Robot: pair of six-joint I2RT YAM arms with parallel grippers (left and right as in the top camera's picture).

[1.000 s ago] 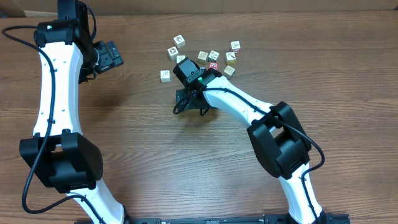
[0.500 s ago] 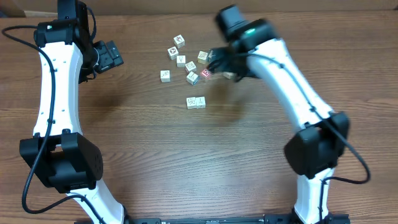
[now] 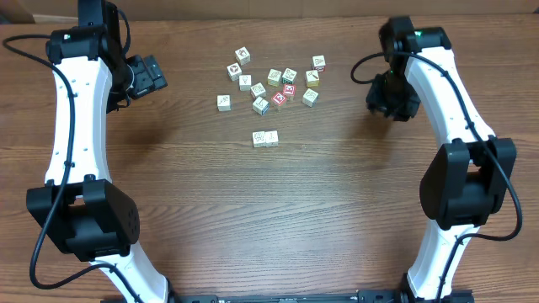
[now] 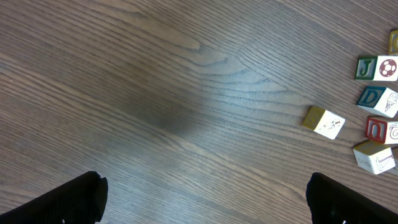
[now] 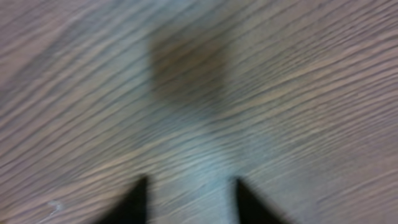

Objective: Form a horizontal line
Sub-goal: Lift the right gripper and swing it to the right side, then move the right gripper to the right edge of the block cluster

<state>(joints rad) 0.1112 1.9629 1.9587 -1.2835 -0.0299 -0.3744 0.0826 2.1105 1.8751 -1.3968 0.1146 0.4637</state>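
Note:
The horizontal line [image 3: 265, 138] is a short row of two pale cubes lying side by side and touching, in front of the loose cubes [image 3: 274, 80]. Neither gripper is near it. My right gripper [image 3: 392, 105] hangs over bare wood far to the right. In the blurred right wrist view its fingertips [image 5: 189, 199] stand a little apart with only table between them. My left gripper [image 3: 152, 76] is at the far left, wide open and empty [image 4: 205, 199]. The left wrist view catches some loose cubes at its right edge, among them a yellow-sided one [image 4: 324, 121].
Several loose picture cubes lie scattered at the back centre, including a red-faced one [image 3: 280, 98] and a J cube [image 4: 376, 67]. The wooden table [image 3: 253, 219] stretches around them, with both arms' bases at its front edge.
My right arm lifted off the two-cube row and swung from the table's centre to the far right. Its jaws have narrowed. The left arm has not moved.

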